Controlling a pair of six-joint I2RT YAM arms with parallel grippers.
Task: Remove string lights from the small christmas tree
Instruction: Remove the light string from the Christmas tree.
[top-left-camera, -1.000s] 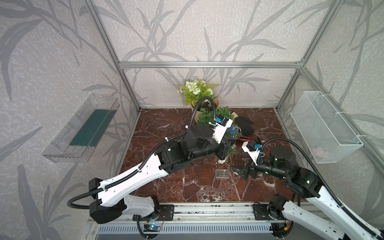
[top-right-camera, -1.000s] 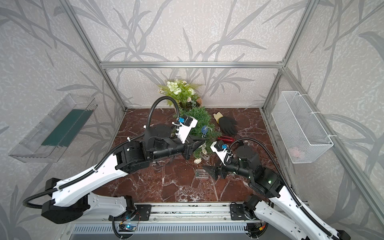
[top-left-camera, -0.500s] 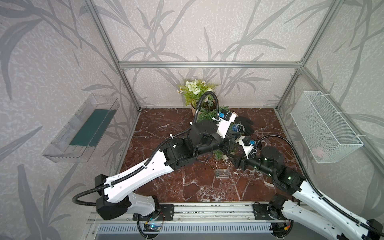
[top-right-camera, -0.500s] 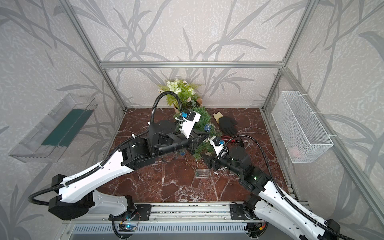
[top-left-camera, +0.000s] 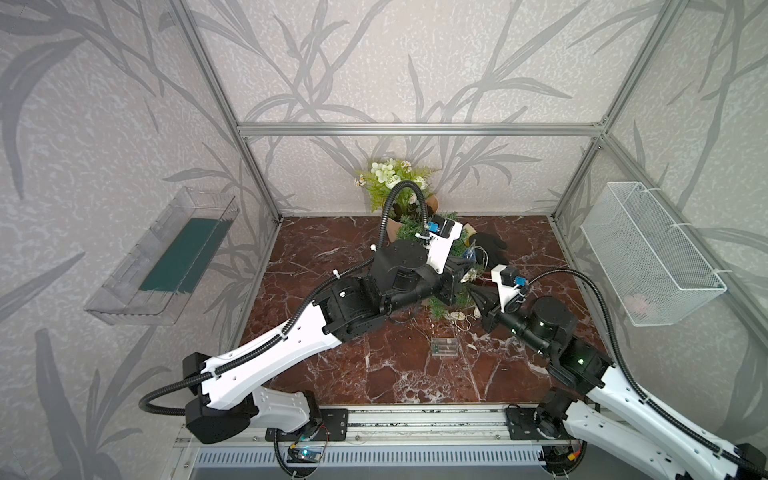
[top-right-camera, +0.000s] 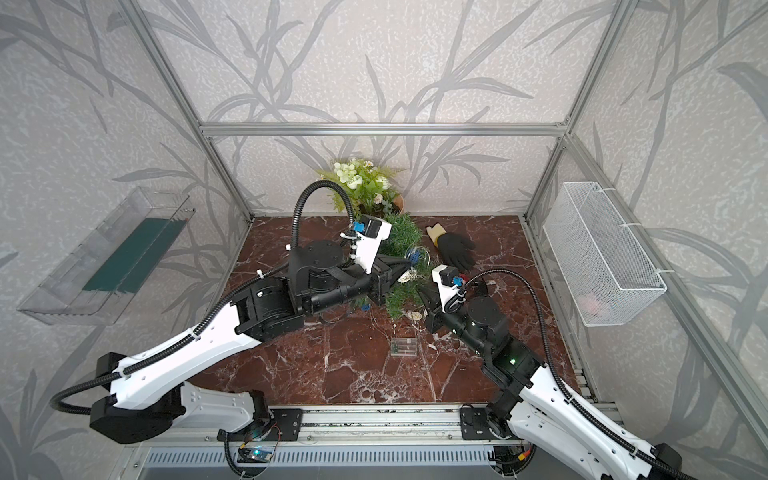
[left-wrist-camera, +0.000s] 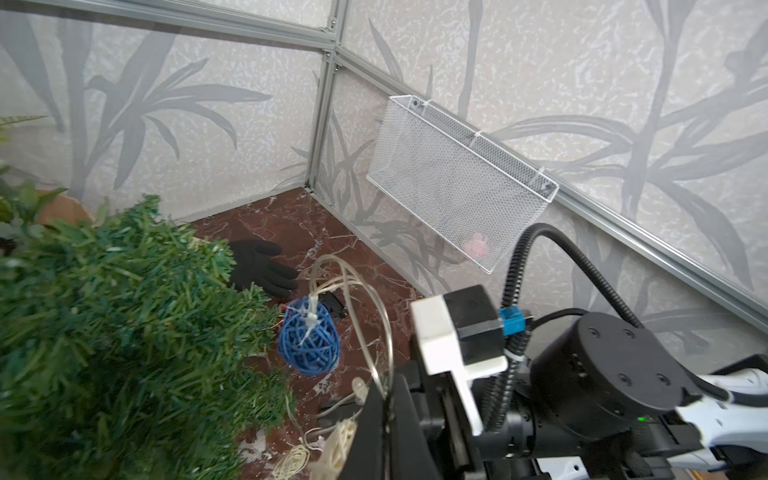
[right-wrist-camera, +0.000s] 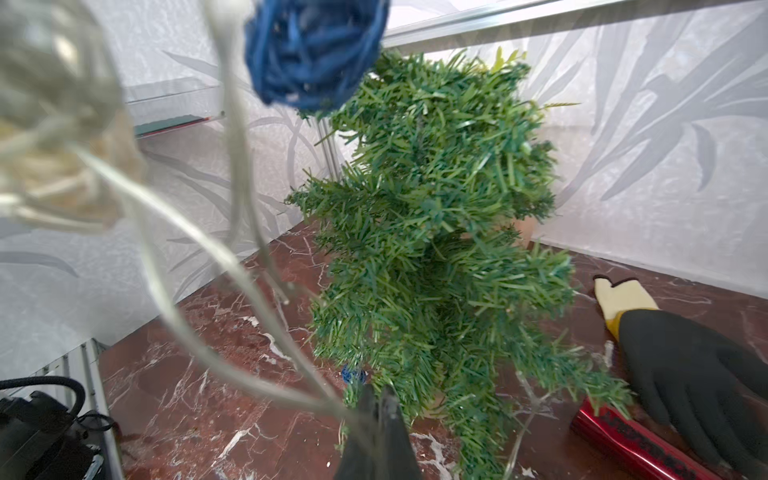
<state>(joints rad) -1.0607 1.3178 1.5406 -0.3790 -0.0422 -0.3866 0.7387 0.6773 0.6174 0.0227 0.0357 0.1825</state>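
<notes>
You have the string lights (left-wrist-camera: 308, 343) hanging just beside the small christmas tree (right-wrist-camera: 436, 249). A blue woven ball dangles on loops of pale wire next to the needles, and a blurred cream ball sits close to the right wrist lens. More cream balls lie on the marble at the tree's foot in both top views. Another blue one peeks from under the lowest branches. The clear battery box (top-right-camera: 404, 347) lies flat on the table nearer the rail, apart from both arms. You cannot make out how much wire winds through the branches, and the tree's base is hidden by needles and the left arm.

Your right gripper (right-wrist-camera: 377, 399) has its jaws pressed together on a strand of the wire, low beside the tree. Your left gripper (top-right-camera: 400, 272) reaches across the tree with its jaws together. A cream ball sits right at its tip, but whether it pinches wire is hidden. A black glove (top-right-camera: 455, 249) and a red foil roll (right-wrist-camera: 631, 436) lie on the marble on the right arm's side of the tree.
</notes>
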